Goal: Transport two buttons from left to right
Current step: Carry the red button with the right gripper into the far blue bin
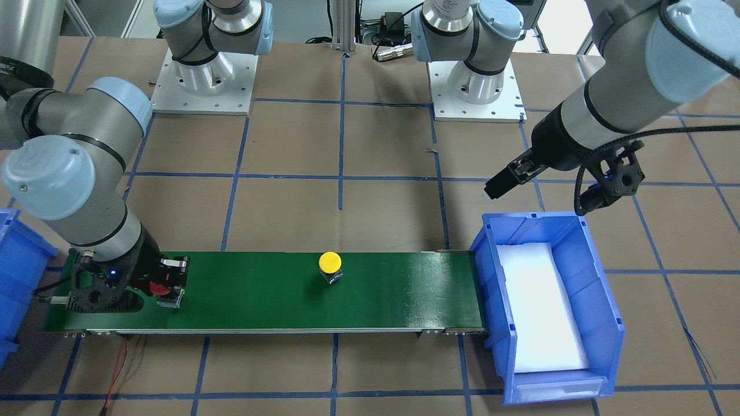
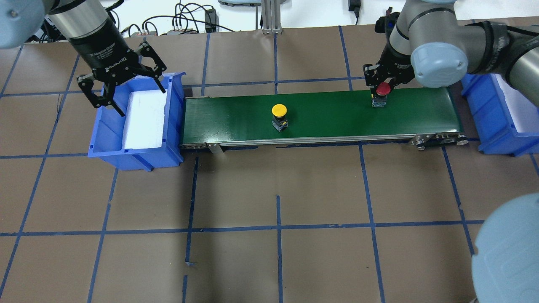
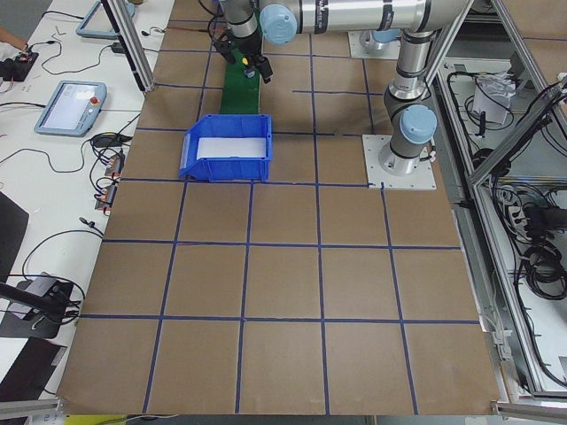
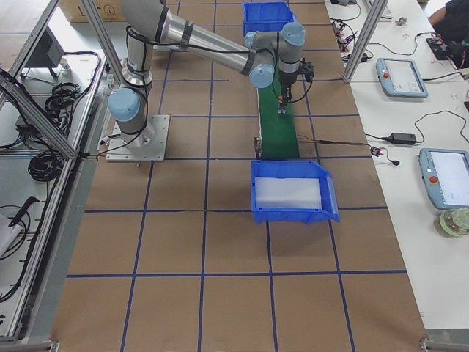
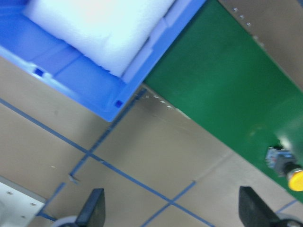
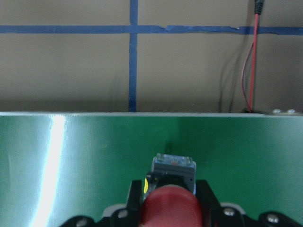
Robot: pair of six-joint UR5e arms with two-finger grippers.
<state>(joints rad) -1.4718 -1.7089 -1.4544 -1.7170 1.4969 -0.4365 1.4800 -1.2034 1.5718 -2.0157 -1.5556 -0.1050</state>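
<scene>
Tape in blue lines crosses the brown counter [image 1: 381,144], seen from the far side. The right hand [image 1: 173,283] sits low at one end of the green belt [image 1: 260,289], clamped on the red button [image 1: 156,287]. The yellow button [image 1: 330,263] stands upright on the belt, well apart from that hand, between it and the left hand [image 1: 494,188]. The left hand hangs above a blue bin [image 1: 578,289] lined with a white pad [image 1: 537,312].

From over the robot's shoulders, the left hand's fingers are spread wide apart and hold nothing, with the pad below them. The red button stands on the belt, gripped from both sides. A second blue bin [image 2: 505,145] lies just past the right hand, off the belt's end.

From the end on the robot's left, the padded bin is nearest and the left hand is small, against the belt beyond it. From the opposite end, the right hand reaches down onto the belt behind the second bin.

On the left wrist camera, two fingertips sit well apart at the bottom edge, with the bin corner and the belt beyond them. The yellow button shows off to one side.

On the right wrist camera, the red cap fills the gap between the fingers, and the button's grey block rests on the belt just ahead.
</scene>
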